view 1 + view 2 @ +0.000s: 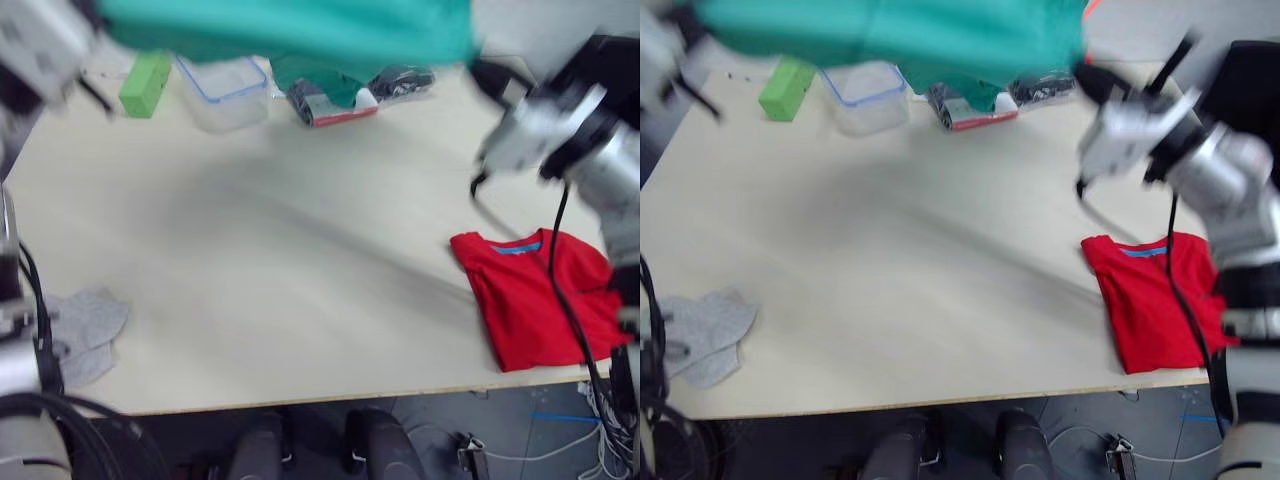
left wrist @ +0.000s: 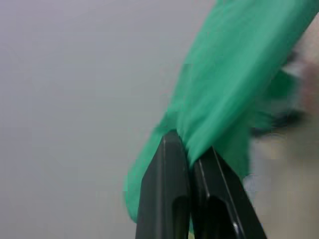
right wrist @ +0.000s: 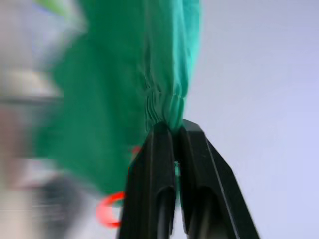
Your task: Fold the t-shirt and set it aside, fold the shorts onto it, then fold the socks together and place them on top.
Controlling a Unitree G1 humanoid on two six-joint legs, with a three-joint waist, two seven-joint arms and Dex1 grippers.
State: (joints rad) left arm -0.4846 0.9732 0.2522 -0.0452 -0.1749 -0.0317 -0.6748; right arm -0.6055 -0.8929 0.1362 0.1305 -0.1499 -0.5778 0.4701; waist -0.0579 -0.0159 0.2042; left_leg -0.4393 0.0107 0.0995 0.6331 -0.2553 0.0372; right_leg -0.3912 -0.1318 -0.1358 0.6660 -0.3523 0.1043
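Observation:
The teal-green shorts (image 1: 290,30) hang stretched in the air above the far side of the table, held at both ends. My left gripper (image 2: 191,149) is shut on one edge of the cloth. My right gripper (image 3: 172,130) is shut on the gathered waistband, with a bit of orange drawstring (image 3: 109,209) dangling below. The red t-shirt (image 1: 535,297) lies folded at the table's right front corner, blue collar label facing away from me. The grey socks (image 1: 85,330) lie loose at the table's left front edge.
A green block (image 1: 145,84), a clear plastic box (image 1: 224,92) and black packaged clothes (image 1: 350,95) sit along the far edge of the table (image 1: 280,260). Black cables hang by the right arm over the t-shirt.

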